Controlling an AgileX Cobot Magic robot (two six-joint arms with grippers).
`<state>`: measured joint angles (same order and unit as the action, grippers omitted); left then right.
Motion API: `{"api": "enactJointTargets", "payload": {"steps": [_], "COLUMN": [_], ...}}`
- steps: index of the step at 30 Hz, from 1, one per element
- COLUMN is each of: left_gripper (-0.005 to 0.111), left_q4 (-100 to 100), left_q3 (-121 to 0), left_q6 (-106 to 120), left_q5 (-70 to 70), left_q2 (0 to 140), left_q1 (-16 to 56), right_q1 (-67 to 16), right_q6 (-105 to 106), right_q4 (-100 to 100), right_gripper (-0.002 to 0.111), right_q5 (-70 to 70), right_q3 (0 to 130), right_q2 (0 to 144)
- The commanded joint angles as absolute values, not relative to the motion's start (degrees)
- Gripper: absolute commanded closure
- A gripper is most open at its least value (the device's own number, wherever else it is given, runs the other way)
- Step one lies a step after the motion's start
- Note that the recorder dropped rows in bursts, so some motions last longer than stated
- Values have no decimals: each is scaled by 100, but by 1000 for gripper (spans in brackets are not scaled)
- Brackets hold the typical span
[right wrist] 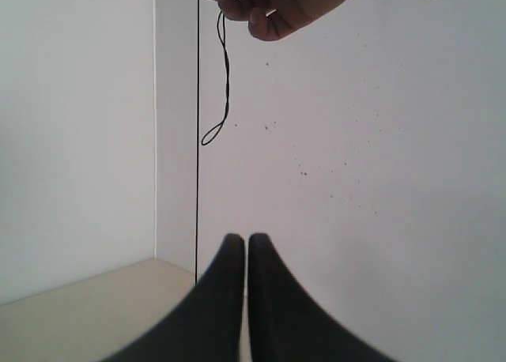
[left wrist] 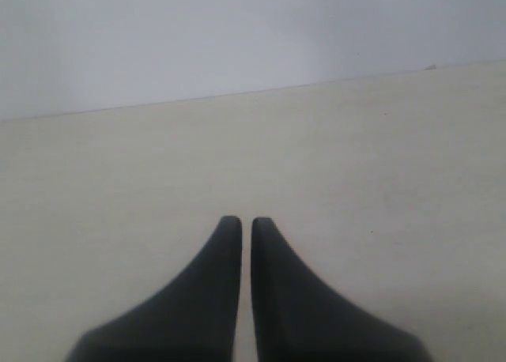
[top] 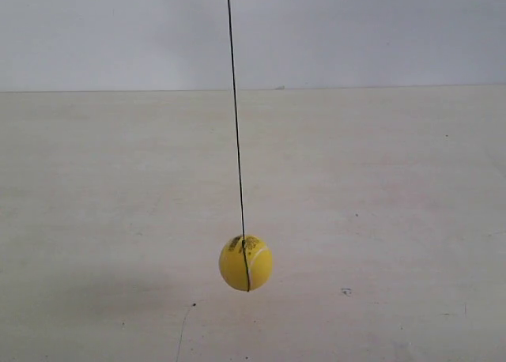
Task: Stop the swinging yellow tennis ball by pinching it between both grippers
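The yellow tennis ball hangs on a thin dark string low in the middle of the exterior view, just above the pale table. No arm appears in that view. My left gripper is shut, its black tapered jaws nearly touching, with only bare table ahead and no ball. My right gripper is also shut with nothing in it. It faces a white wall, and the taut string runs down beside it. The ball is out of both wrist views.
A person's hand holds the string's upper end against the white wall, with a small loop dangling below it. The pale table has a few dark specks and meets a grey-white wall behind.
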<state>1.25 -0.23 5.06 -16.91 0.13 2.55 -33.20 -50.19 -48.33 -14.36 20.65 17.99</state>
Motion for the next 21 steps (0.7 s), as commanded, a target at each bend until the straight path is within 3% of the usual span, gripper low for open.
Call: {"api": "enactJointTargets", "payload": {"steps": [1, 21], "left_gripper": [102, 102], "left_q4": [127, 127], "left_q3": [0, 0], "left_q6": [454, 454], "left_q5": [-1702, -1702], "left_q2": [0, 0], "left_q1": [233, 233], "right_q1": [-3323, -3323], "right_q6": [-5025, -5025], "right_q4": [-4831, -4710], "right_gripper": [108, 108], "right_q5": [-1430, -1397], "right_q3": [2045, 2045], "right_q2": [1787, 1787]}}
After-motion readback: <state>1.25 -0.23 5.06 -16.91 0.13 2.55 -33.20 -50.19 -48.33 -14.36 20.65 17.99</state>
